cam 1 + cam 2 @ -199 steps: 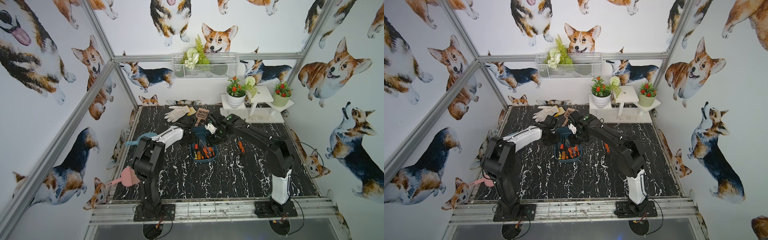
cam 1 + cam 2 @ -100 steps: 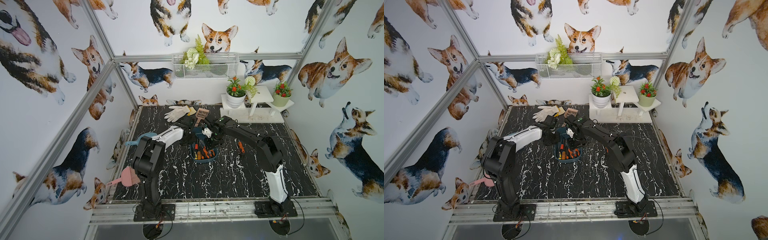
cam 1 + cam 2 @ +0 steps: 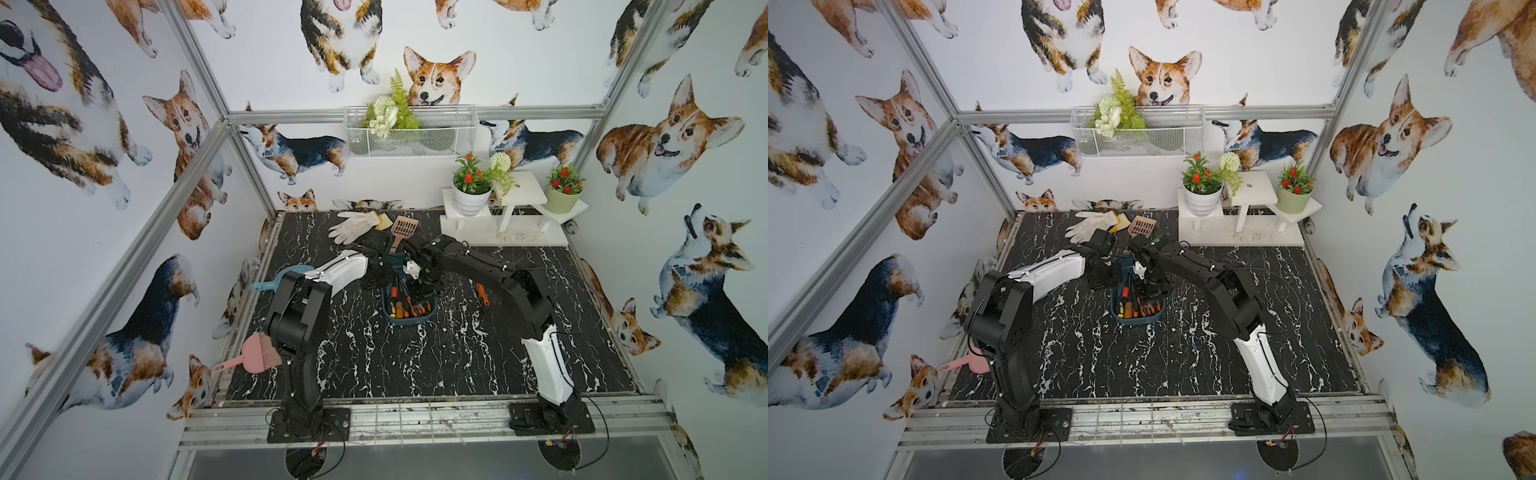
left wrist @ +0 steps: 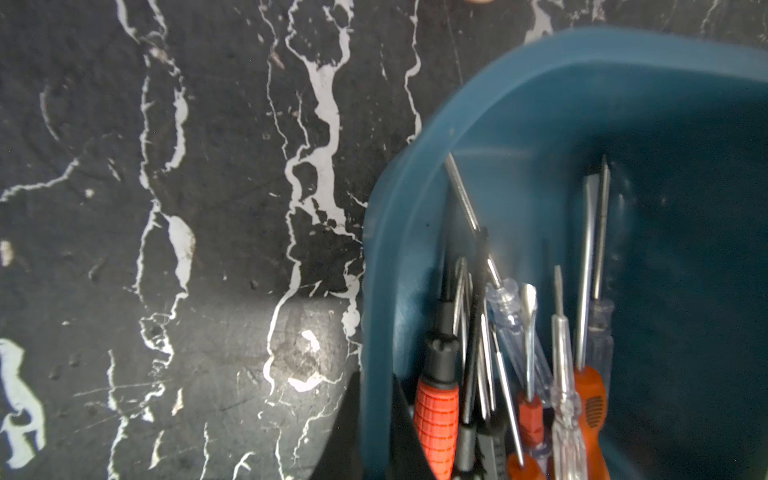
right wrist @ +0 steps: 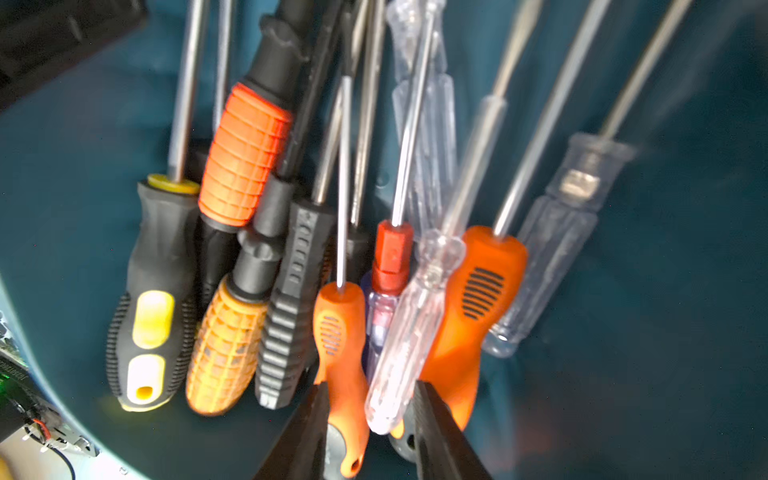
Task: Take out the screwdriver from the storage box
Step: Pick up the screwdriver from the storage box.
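My left tool (image 4: 370, 432) is clamped on the storage box (image 4: 540, 83), one finger outside the wall and one inside. I judge this is so the box cannot slide or tip on the counter (image 3: 395, 365) when I pull. In both top views the box sits mid-counter between my arms, a shallow teal tray with rounded corners.

My right tool (image 5: 370, 386) reaches into it at the handle end of the pile. Its jaws stand apart on either side of two handles, the small orange screwdriver (image 5: 338, 332) and the clear screwdriver (image 5: 407, 332) lying against it. I cannot tell whether they bite yet. I come in at the handles because they look thick and grippy, while the shafts are thin, slick steel.

The screwdrivers lie packed side by side, their shafts crossing toward the box's far end. The orange one has a slim, waisted handle with a slotted patch and a hole at its butt. The clear one overlaps it, so lifting both at once is my worry. Another orange-handled screwdriver (image 3: 481, 294) lies on the counter beside my right arm.
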### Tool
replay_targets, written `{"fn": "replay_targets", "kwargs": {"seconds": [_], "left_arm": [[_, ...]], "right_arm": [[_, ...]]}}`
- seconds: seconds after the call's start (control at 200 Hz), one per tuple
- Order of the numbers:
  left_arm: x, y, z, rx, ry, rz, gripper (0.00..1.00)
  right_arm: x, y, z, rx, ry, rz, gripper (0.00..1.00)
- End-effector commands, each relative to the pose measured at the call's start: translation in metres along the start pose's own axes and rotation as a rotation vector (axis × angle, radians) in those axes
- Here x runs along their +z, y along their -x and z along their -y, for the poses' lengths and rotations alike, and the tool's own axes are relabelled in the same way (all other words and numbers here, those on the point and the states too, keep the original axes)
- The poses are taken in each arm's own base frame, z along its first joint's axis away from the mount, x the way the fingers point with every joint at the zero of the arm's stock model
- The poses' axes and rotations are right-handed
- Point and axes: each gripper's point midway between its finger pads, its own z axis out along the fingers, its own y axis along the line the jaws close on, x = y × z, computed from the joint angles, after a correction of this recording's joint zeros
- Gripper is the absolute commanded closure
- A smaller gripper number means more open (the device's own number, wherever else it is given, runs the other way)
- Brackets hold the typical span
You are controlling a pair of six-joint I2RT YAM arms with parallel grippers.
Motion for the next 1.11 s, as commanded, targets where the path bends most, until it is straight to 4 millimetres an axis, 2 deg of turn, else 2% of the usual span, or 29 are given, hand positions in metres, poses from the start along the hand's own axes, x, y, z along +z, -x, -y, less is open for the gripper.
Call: {"fn": "replay_targets", "kwargs": {"seconds": [0.0,0.2,0.295,0.435,0.751,1.016,1.101], "left_arm": [[-0.005,0.008,0.012,-0.009,-0.050,0.026,1.00],[-0.003,0.002,0.007,-0.017,-0.043,0.021,1.00],[-0.002,0.001,0.006,-0.015,-0.041,0.017,1.00],[-0.001,0.000,0.005,-0.010,-0.037,0.011,1.00],[0.000,-0.001,0.005,-0.008,-0.033,0.008,1.00],[0.000,0.000,0.005,-0.009,-0.033,0.008,1.00],[0.001,-0.001,0.005,-0.009,-0.032,0.007,1.00]], "right_arm": [[0.013,-0.009,0.019,0.051,-0.098,-0.056,0.60],[0.023,-0.014,0.045,0.087,-0.239,-0.091,0.54],[0.023,-0.014,0.049,0.086,-0.264,-0.087,0.54],[0.025,-0.013,0.048,0.103,-0.256,-0.076,0.64],[-0.004,0.006,0.042,0.105,-0.241,0.068,0.76],[-0.016,0.006,0.038,0.094,-0.225,0.088,0.98],[-0.019,0.007,0.037,0.098,-0.214,0.099,1.00]]}}
